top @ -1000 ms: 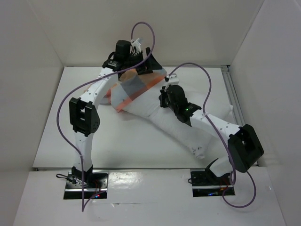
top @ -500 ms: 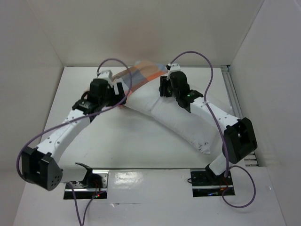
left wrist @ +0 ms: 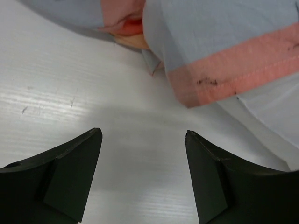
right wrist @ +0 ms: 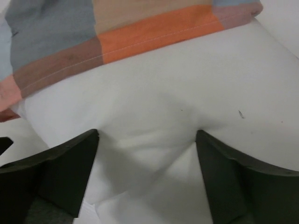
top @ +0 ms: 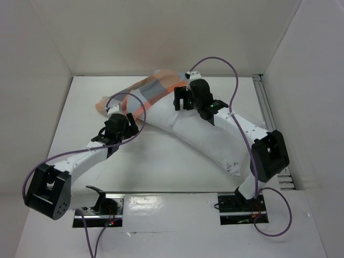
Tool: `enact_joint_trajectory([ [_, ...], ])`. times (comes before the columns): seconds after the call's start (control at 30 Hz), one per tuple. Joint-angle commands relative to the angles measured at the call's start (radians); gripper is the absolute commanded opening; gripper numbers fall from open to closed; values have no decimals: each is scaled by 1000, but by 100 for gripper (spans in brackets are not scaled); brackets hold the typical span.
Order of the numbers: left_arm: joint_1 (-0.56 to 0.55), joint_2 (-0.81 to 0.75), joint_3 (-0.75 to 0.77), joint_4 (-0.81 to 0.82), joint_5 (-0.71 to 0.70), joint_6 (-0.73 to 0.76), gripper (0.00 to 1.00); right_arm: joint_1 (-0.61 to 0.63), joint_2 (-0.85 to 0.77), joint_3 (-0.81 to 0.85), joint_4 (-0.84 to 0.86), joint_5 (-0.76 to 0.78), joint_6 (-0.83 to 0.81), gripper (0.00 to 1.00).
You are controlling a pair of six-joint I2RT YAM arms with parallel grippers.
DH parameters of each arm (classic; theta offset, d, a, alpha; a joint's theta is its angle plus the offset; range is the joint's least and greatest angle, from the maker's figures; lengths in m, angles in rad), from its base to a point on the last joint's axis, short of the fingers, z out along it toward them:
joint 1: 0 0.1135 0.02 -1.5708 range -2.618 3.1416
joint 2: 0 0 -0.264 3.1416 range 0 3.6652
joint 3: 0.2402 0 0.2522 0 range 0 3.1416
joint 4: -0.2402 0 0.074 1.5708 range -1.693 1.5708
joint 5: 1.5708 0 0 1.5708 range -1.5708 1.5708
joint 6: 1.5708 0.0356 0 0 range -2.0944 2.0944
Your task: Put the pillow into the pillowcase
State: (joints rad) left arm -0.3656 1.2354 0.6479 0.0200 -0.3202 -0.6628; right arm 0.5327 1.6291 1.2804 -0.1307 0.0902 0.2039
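Both jaw pairs are seen spread apart: left gripper over bare table beside the pillowcase, right gripper over the pillow, its far end sheathed in the pillowcase

White pillow: plain cloth, matt, smooth with soft creases. Checked pillowcase: thin woven cloth, matt, stitched hem, with a few dark smudges on the pink band. White table: slight sheen, fine grain lines, small scuffs. Fingers of left gripper: black, matt, plastic-looking.
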Motion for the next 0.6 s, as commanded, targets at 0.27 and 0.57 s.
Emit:
enact_joint_trajectory([
  [0.27, 106, 203, 116, 250, 76, -9, 63, 119, -81, 74, -191, 186, -113, 100],
  [0.57, 106, 251, 220, 215, 119, 18, 0, 243, -34, 43, -227, 385, -176, 100],
])
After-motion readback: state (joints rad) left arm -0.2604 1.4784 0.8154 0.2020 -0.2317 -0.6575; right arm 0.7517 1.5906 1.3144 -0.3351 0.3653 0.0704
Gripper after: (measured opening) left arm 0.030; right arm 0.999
